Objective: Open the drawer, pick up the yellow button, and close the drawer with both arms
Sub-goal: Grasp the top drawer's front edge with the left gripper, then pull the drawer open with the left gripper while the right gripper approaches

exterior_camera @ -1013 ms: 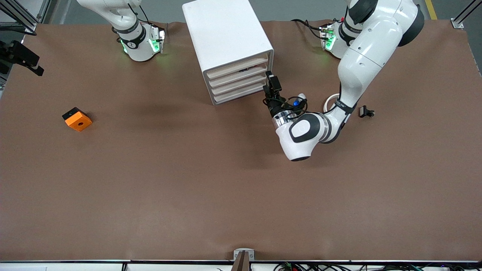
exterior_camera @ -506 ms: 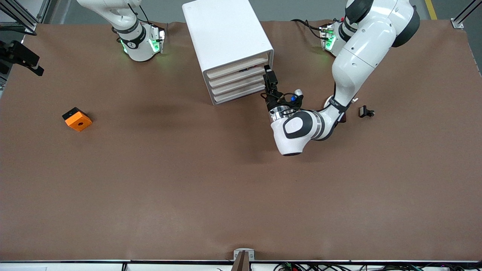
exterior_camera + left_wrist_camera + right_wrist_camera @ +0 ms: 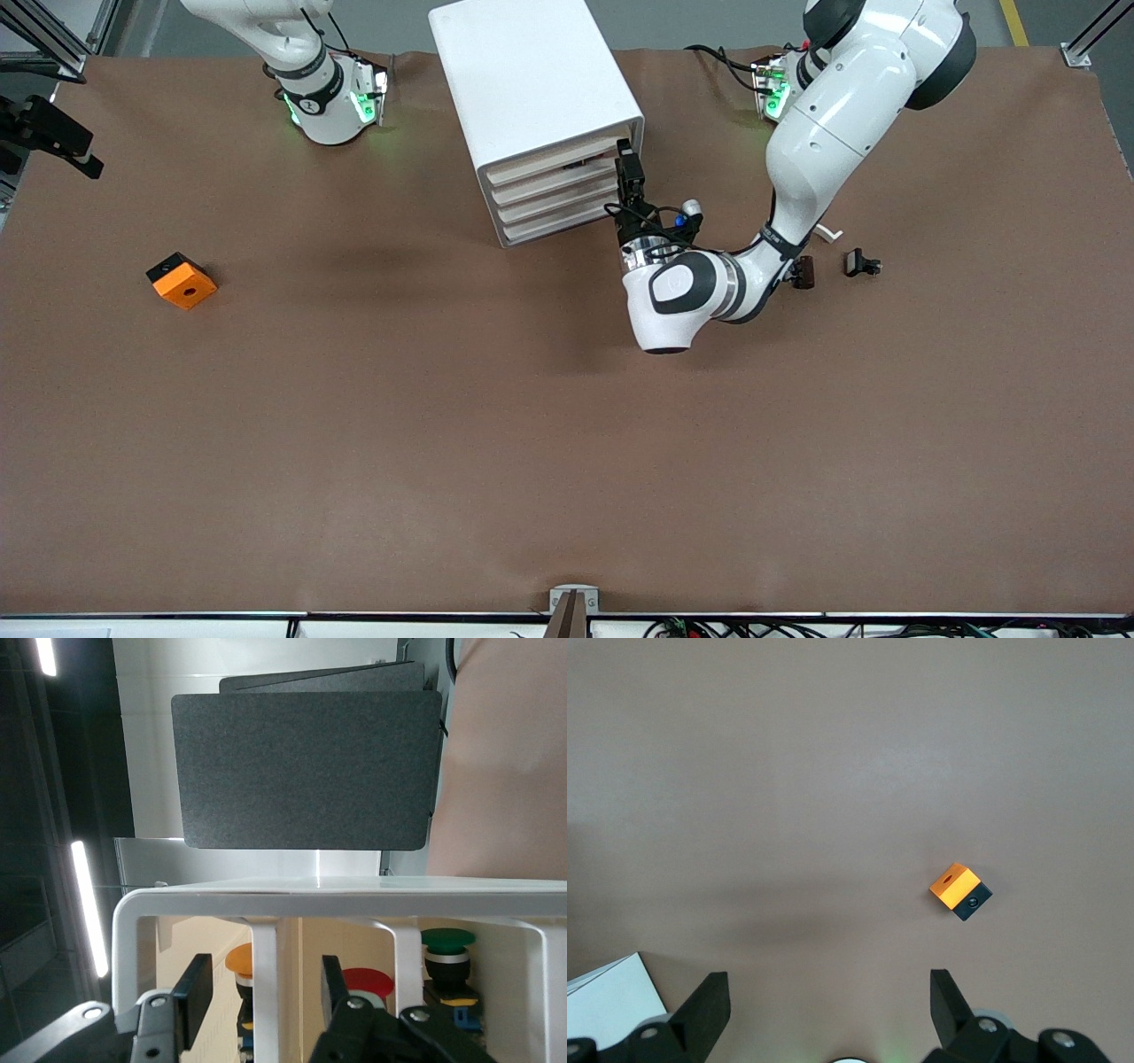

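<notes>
- Front view: since the earlier frames the left arm has swung its elbow toward the cabinet (image 3: 536,106) and carried the left claw (image 3: 627,164), at about the same height, to the front of the drawer stack, at the corner toward the left arm's end of the counter (image 3: 354,425); whether it touches the stack cannot be told here
- Front view, surroundings: an orange block (image 3: 181,280) lies well apart toward the right arm's end; two small black clips (image 3: 861,263) lie on the counter just beside the left forearm, which partly covers the one nearer the cabinet; the right arm waits at its base
- Left wrist view: the left claw (image 3: 266,992) is spread open, its fingers (image 3: 193,992) on either side of an upright white bar of the cabinet frame; between the bars the button (image 3: 243,961) shows its orange cap inside, with a red-capped and a green-capped one beside it
- Right wrist view: the right claw (image 3: 828,1001) hangs spread wide over bare counter, holding nothing, the orange block and a cabinet corner in sight
</notes>
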`<action>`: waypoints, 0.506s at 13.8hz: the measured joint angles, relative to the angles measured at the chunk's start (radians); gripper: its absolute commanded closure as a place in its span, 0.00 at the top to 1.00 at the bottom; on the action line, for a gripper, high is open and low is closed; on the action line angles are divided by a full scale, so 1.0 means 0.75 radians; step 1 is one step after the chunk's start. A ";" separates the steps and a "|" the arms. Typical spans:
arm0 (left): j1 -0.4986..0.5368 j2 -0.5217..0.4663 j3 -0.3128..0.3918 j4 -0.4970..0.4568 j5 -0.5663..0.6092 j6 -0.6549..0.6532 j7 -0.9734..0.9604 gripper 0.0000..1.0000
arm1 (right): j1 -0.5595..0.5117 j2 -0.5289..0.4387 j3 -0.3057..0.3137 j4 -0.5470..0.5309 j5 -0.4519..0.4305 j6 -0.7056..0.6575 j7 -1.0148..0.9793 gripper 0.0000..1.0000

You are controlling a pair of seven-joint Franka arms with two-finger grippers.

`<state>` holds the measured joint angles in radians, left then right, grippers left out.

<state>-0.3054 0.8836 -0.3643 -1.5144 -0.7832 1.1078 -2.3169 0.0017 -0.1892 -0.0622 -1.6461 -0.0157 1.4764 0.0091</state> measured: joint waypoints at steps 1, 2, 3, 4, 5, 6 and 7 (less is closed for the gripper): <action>-0.008 0.000 0.000 -0.004 0.000 -0.001 0.000 0.54 | 0.000 0.000 0.000 0.000 0.000 0.000 0.000 1.00; -0.017 0.000 0.000 -0.009 0.000 -0.004 0.000 0.51 | 0.000 0.001 0.000 0.000 0.000 0.000 0.000 1.00; -0.029 0.000 -0.001 -0.011 0.000 -0.007 0.000 0.50 | 0.000 0.001 0.000 0.000 0.000 0.000 0.000 1.00; -0.040 0.000 -0.001 -0.012 0.000 -0.007 0.000 0.50 | 0.000 0.001 0.000 0.000 0.000 0.001 0.000 1.00; -0.048 0.000 -0.001 -0.012 0.000 -0.007 0.000 0.50 | 0.000 0.004 0.000 0.000 0.000 0.001 0.000 1.00; -0.053 0.000 -0.001 -0.014 0.000 -0.008 0.000 0.44 | 0.000 0.011 -0.001 0.001 0.000 0.002 0.000 1.00; -0.056 0.000 -0.001 -0.018 0.000 -0.008 0.000 0.37 | 0.000 0.023 -0.002 0.004 0.000 0.005 0.000 1.00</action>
<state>-0.3471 0.8836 -0.3650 -1.5278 -0.7832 1.1019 -2.3171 0.0016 -0.1718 -0.0633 -1.6434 -0.0157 1.4799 0.0092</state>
